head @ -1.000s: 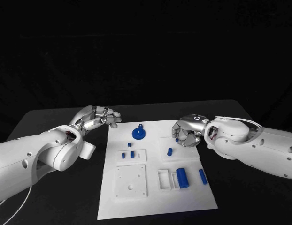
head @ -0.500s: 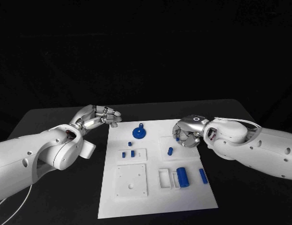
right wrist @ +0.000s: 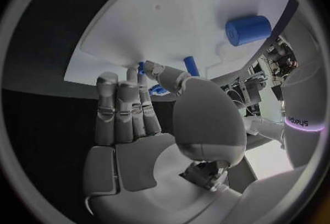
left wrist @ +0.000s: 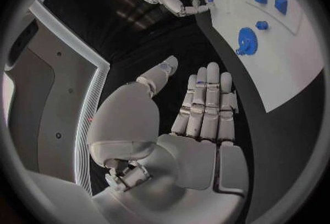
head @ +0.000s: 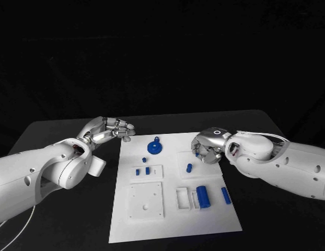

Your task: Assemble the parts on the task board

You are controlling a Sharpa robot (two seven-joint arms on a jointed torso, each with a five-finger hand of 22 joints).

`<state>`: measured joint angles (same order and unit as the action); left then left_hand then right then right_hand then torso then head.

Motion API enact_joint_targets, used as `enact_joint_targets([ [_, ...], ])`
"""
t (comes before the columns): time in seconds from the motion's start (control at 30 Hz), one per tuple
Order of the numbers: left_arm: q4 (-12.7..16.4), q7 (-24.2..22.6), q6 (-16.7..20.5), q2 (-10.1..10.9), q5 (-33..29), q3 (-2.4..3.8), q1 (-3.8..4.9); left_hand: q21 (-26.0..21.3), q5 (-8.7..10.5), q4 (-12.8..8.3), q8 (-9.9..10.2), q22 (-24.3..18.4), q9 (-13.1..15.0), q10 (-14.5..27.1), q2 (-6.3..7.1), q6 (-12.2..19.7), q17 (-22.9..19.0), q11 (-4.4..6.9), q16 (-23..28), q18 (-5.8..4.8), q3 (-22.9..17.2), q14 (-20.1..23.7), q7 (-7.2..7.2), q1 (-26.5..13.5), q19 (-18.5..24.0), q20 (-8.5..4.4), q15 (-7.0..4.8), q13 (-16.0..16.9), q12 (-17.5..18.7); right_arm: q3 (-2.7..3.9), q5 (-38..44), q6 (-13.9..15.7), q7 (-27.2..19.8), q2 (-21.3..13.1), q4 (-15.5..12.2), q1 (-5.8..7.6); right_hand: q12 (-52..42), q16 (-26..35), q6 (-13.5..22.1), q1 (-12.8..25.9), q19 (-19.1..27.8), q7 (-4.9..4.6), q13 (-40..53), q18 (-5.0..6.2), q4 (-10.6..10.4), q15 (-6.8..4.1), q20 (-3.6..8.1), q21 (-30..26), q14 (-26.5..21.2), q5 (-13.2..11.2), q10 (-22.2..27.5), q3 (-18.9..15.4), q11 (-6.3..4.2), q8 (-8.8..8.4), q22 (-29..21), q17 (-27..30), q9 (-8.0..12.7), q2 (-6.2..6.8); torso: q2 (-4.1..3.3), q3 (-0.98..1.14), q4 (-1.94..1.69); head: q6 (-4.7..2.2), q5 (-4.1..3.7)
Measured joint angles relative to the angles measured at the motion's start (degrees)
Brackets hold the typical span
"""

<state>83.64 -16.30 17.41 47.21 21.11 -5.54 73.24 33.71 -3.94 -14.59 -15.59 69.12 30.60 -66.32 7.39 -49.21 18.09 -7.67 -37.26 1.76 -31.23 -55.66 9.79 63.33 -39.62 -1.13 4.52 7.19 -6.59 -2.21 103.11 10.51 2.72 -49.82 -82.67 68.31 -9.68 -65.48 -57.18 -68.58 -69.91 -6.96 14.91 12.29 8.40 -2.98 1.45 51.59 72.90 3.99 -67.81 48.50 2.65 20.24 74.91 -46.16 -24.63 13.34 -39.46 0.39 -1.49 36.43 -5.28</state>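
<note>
- The task board [head: 174, 209] is seen lying flat in the middle of the black table [head: 49, 130].
- A blue gear-like part [head: 155, 148] is placed near the board's far edge; two small blue pieces [head: 142, 171] are set in a raised plate left of centre, and a short peg [head: 189, 168] is stood to their right.
- A blue cylinder [head: 202, 196] and a thin blue bar [head: 225, 195] are laid at the near right.
- The right hand [head: 208, 148] is held over the board's far right part, a small blue piece gripped between thumb and finger.
- The left hand [head: 111, 129] is held just off the board's far left corner, fingers extended, empty.
</note>
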Motion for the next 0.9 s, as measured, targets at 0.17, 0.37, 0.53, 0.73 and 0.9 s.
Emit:
enact_joint_targets([
  [0.17,-0.02,0.09,-0.09,-0.01,-0.01,0.0,0.0,0.0,0.0,0.0,0.0,0.03,0.0,0.0,0.0,0.0,0.12,0.0,0.22,0.0,0.0,0.0,0.0,0.0,0.0,0.0,0.0,0.0,0.22,0.0,1.12,0.46,0.66,0.29,0.03,-0.16,-0.06,-0.3,-0.41,-0.49,0.0,-0.01,0.32,0.0,0.19,-0.01,-0.01,0.02,0.01,-0.23,-0.54,1.0,-0.29,0.22,0.0,0.07,0.01,-0.11,0.0,0.0,0.0,0.08,-0.09],
  [0.37,-0.04,0.17,-0.18,-0.02,-0.02,0.0,0.0,-0.01,0.0,0.0,0.0,0.09,0.0,0.0,0.0,0.0,0.24,0.0,0.22,0.0,0.0,-0.01,0.0,0.0,0.0,0.0,-0.01,0.0,0.22,0.0,2.51,0.95,1.32,0.83,-0.15,-0.4,0.27,-0.31,-0.74,-0.53,-0.1,0.25,0.3,-0.01,0.35,-0.09,-0.11,0.06,0.1,-0.23,-1.93,1.35,-0.83,0.39,0.0,0.14,-0.08,-0.07,0.0,0.0,0.01,0.19,-0.14],
  [0.53,-0.04,0.2,-0.23,-0.03,-0.03,0.0,0.0,-0.23,0.0,0.0,0.0,0.09,0.01,0.0,0.0,0.0,0.3,0.0,0.22,0.0,0.0,-0.01,0.0,0.0,0.0,0.0,-0.01,0.01,0.22,-0.06,3.66,1.1,1.88,1.11,-0.17,-0.44,0.48,-0.31,-1.04,-0.75,-0.21,0.36,0.28,-0.01,0.38,-0.09,0.0,0.06,0.1,-0.23,-2.77,1.64,-0.76,0.39,0.04,0.21,-0.07,0.17,0.0,-0.01,0.0,0.24,-0.18],
  [0.73,-0.02,0.2,-0.27,-0.03,-0.04,0.0,0.0,-0.23,0.0,0.0,0.0,0.15,0.01,0.0,0.0,0.0,0.38,0.0,0.44,0.0,0.0,-0.01,0.0,0.0,0.0,0.0,-0.01,-0.04,0.22,-0.12,4.78,1.25,2.41,1.2,-0.35,-0.5,0.49,-0.31,-1.57,-0.75,-0.31,0.47,0.48,-0.02,0.36,-0.49,0.08,0.06,0.1,-0.23,-3.09,1.96,-1.02,0.62,0.04,0.28,-0.07,0.17,0.01,-0.03,0.0,0.29,-0.3],
  [0.9,-0.02,0.2,-0.28,-0.03,-0.04,0.0,0.0,-0.23,0.0,0.0,0.0,0.14,0.01,0.0,0.0,0.0,0.43,0.0,0.44,-0.01,0.0,-0.01,0.0,0.0,0.0,0.0,-0.01,-0.04,0.22,-0.18,5.75,1.52,2.95,1.21,-0.58,-0.59,0.49,-0.31,-1.86,-0.75,-0.41,0.64,0.64,-0.03,0.18,-0.5,-0.01,0.07,0.1,-0.24,-3.58,2.23,-1.12,0.63,0.04,0.41,-0.07,0.18,0.01,-0.03,-0.01,0.32,-0.3],
])
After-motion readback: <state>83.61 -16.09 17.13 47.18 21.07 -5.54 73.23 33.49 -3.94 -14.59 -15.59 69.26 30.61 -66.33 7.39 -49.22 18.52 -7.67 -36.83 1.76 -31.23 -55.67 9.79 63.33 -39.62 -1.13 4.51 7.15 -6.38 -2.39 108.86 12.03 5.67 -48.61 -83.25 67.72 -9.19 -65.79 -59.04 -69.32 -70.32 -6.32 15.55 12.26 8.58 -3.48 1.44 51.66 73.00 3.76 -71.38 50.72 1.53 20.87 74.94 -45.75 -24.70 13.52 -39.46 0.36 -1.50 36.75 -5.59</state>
